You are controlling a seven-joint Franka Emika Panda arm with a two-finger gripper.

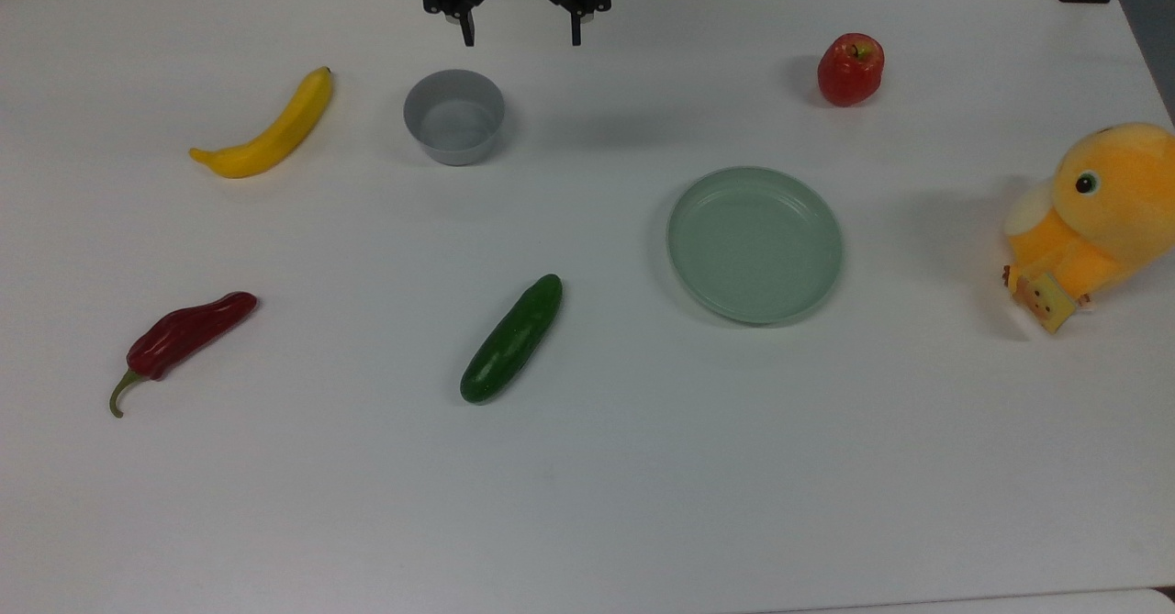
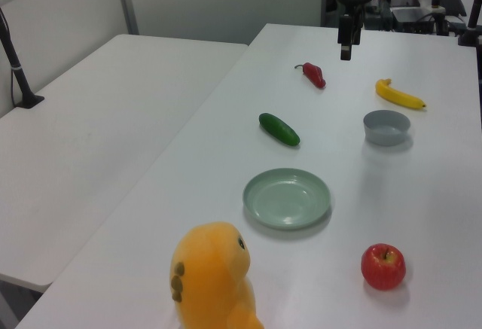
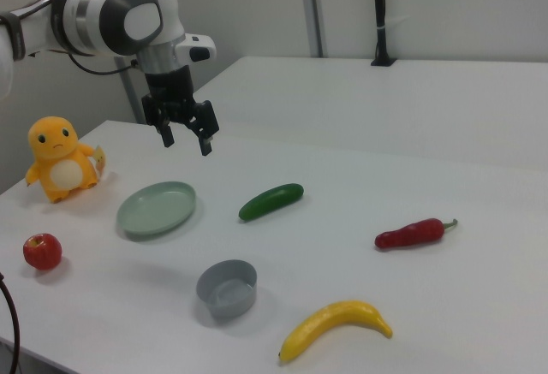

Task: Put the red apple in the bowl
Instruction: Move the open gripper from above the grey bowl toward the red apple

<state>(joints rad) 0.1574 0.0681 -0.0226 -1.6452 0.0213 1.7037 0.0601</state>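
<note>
- Nearest the lens in the left view sits a fuzzy orange plush toy (image 2: 212, 278), and just past it, on the left view's right, the glossy round red apple (image 2: 383, 266) rests on the white table (image 2: 226, 118), untouched.
- Over to the top view: that apple (image 1: 851, 69) lies toward the top view's upper right, well apart from the small grey straight-sided bowl (image 1: 454, 116), which stands empty near the far edge.
- And the black two-finger gripper (image 1: 521, 40) hangs in the air with its fingers spread apart and nothing between them, closer to the bowl than to the fruit.
- So the score so far, as I read it: nothing done yet. Reaching the apple, grasping it, carrying it across and dropping it in the bowl are all left to play.
- Between fruit and bowl lies a wide, shallow pale green plate (image 1: 755, 244), also empty. It could be mistaken for the goal!
- Spectators on the table: a yellow banana (image 1: 269, 129), a dark green cucumber (image 1: 511, 339) and a long dark red chili pepper (image 1: 181, 338).
- The right view brings in the white arm (image 3: 120, 19) above the open gripper (image 3: 184, 139), hovering high over the table, a height the top view cannot convey.
- The left view, looking down the table, shows the apple's yellow-green dimple and stem clearly.
</note>
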